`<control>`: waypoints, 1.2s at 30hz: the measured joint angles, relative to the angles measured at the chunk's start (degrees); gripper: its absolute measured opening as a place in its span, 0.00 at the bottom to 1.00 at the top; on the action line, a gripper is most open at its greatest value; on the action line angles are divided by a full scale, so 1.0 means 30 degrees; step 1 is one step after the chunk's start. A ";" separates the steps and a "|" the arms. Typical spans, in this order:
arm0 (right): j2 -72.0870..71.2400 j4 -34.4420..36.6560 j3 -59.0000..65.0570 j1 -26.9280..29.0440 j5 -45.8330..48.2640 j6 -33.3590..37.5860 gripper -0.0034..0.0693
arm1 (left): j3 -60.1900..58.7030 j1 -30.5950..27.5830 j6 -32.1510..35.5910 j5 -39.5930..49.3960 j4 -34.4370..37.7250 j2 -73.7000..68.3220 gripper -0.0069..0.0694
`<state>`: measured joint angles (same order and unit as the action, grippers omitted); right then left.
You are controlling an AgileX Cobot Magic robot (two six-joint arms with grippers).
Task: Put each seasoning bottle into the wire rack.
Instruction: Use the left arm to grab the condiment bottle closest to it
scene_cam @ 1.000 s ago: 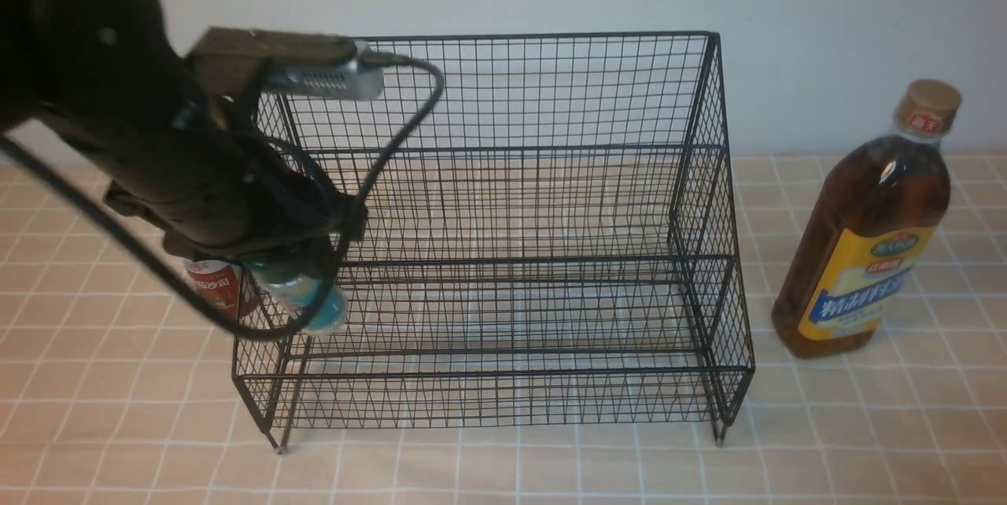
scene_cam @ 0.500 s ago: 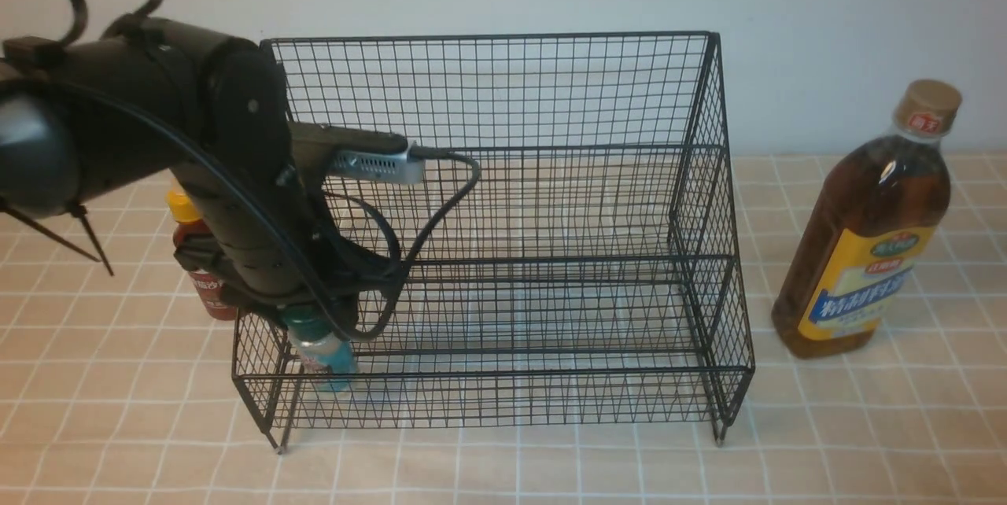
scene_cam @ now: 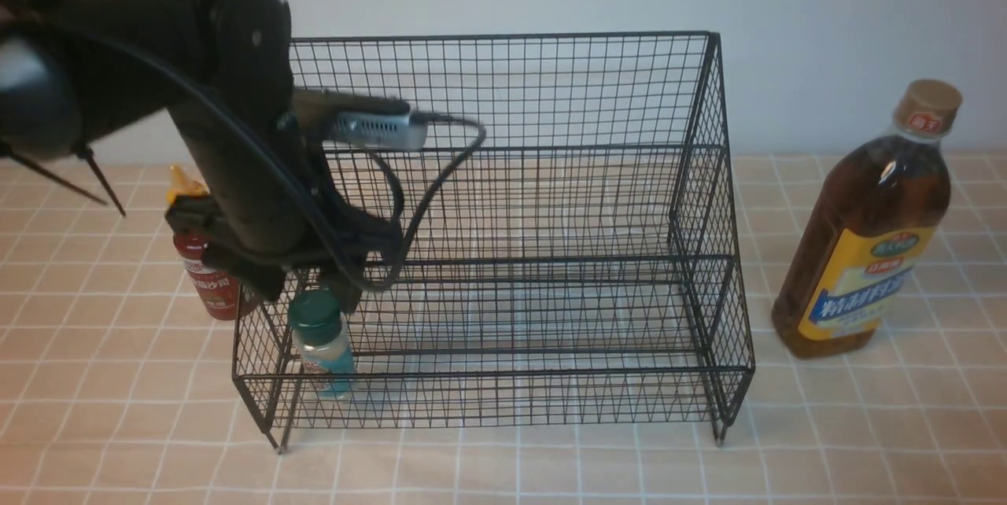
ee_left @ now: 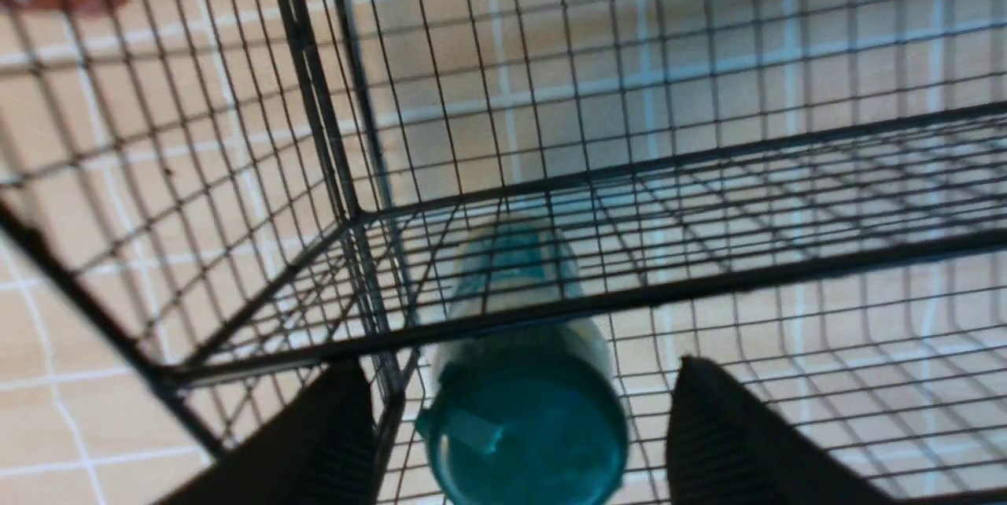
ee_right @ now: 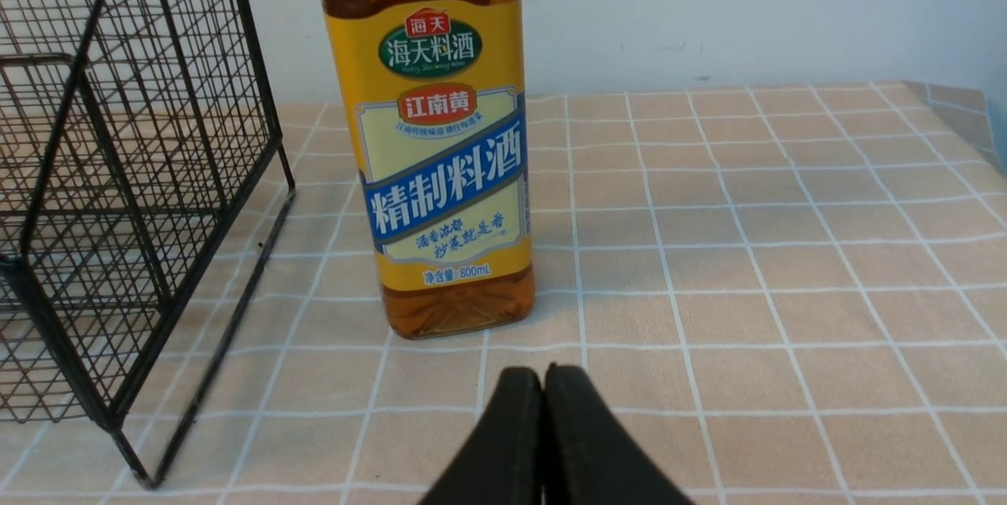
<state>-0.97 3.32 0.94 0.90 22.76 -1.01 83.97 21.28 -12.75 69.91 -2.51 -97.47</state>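
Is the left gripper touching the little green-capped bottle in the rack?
Apart. The left wrist view shows the left gripper open, with a gap between each finger and the green-capped bottle.

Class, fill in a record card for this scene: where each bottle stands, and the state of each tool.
shaker: upright in the wire rack, lowest tier, left front corner
red sauce bottle: on the table, outside the rack's left side
amber bottle: on the table, right of the rack
left tool: open, above the shaker, not gripping it
right tool: shut, empty, facing the amber bottle
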 joint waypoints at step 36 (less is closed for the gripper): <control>0.0000 0.0000 0.0007 0.0000 -0.0066 0.0000 0.03 | 0.1607 -0.9068 0.8563 -0.3227 0.3184 -0.1939 0.80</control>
<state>-0.97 3.32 0.96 0.90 22.56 -1.01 88.79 -5.92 12.94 60.23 7.04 -103.28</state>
